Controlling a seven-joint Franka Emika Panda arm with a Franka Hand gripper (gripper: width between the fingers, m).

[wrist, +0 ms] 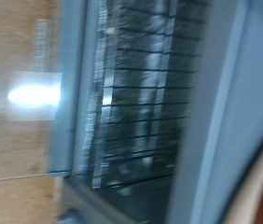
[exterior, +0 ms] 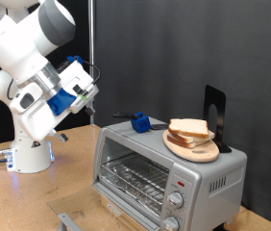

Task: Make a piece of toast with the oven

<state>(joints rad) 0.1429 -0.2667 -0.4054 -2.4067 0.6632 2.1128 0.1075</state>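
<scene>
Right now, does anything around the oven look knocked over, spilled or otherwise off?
Nothing stands out. The oven sits square on the table, door open. The bread slices are stacked neatly on the round wooden board on its top. The gripper hangs clear, to the exterior view's left.

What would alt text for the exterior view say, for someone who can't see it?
A white robot arm's gripper hangs in the air, holding nothing, to the left of a silver oven on a wooden table. Bread slices sit on a round board on top of the oven, and its glass door is open.
</scene>
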